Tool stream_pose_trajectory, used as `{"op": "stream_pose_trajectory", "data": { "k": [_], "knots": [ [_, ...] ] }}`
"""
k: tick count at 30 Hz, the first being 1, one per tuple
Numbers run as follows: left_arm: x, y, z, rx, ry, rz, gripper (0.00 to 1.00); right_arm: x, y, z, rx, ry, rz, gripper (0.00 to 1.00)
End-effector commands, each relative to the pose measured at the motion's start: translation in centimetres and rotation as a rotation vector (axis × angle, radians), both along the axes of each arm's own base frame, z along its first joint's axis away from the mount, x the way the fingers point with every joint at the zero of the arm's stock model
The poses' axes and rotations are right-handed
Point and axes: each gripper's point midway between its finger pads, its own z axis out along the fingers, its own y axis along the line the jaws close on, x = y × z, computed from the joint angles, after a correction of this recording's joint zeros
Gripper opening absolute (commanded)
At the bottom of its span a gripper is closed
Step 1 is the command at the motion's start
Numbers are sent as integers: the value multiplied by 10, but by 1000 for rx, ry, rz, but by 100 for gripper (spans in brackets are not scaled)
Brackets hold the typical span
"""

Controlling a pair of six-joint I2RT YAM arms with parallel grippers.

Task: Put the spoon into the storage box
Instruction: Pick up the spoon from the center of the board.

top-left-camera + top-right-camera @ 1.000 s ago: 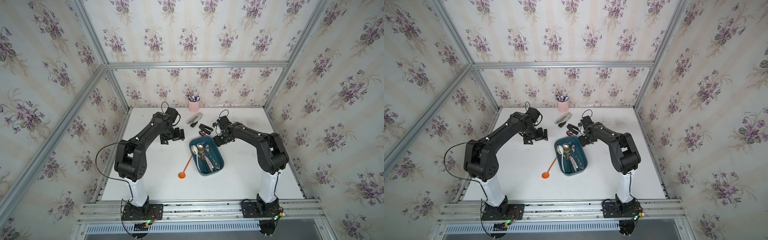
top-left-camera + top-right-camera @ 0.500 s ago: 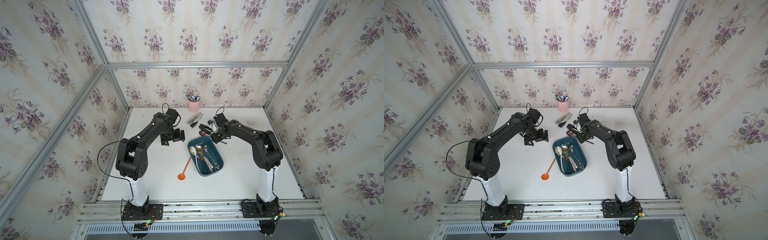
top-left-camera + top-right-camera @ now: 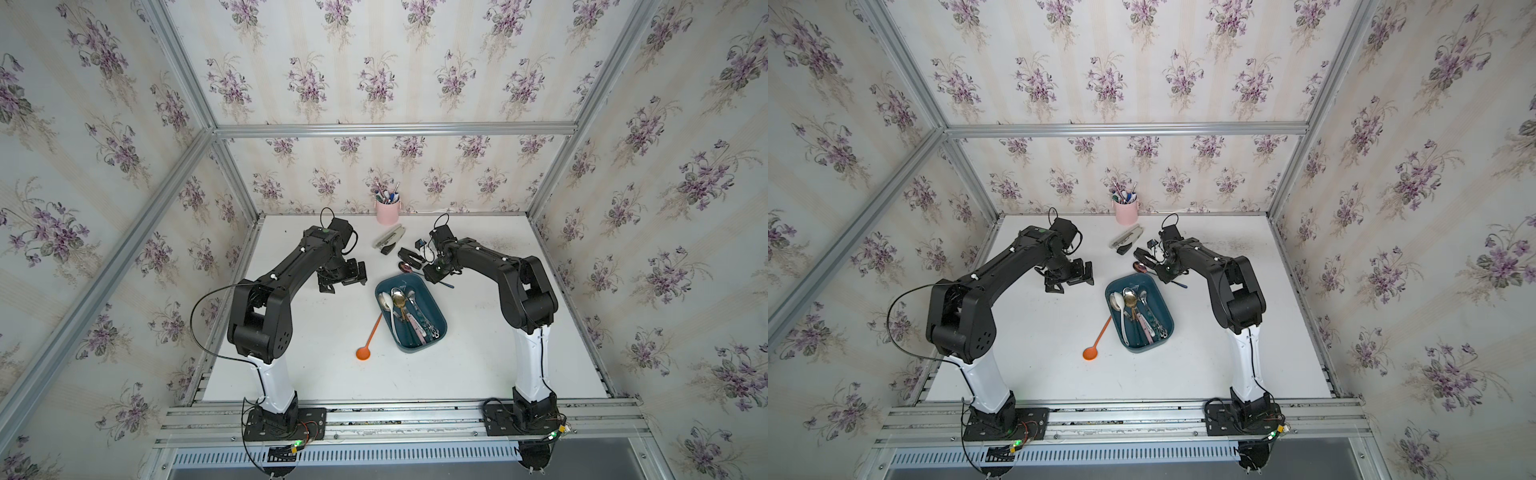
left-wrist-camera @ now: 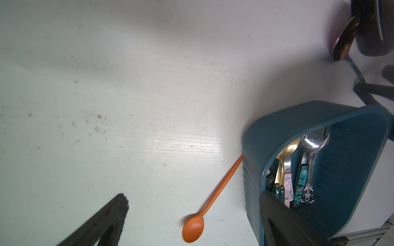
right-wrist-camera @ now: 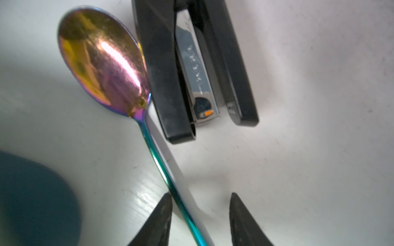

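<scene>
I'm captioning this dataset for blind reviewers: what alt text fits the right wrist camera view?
An iridescent spoon lies on the white table, its handle running between the fingertips of the partly open right gripper, close to one of them. Its bowl sits beside a black stapler; a blurred edge of the teal storage box shows nearby.

No readable text; stapler (image 5: 198, 81) markings blurred.

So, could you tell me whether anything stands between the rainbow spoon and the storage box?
Nothing visible does. The rainbow spoon lies on bare table past the far end of the storage box. The black stapler lies beside its bowl, on the side away from the box. The fingers of the right gripper straddle the spoon's handle.
</scene>
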Motion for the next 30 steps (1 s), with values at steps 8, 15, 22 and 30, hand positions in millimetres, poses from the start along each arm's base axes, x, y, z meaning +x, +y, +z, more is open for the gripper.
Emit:
{"op": "stream_pose_trajectory", "data": {
  "k": [8,15,22,30],
  "knots": [
    [2,-3,-3,-18,18,3,100,-28,-13,-23,-60,69,13,28],
    [1,-2,-5,-14,21,10,100,-42,-14,-25,-98,82,30,16],
    [3,-4,-8,-28,27,15,100,-57,-15,-29,-83,111,20,9],
    [5,-6,-10,-37,31,16,100,-67,-15,-26,-78,112,15,6]
  ]
}}
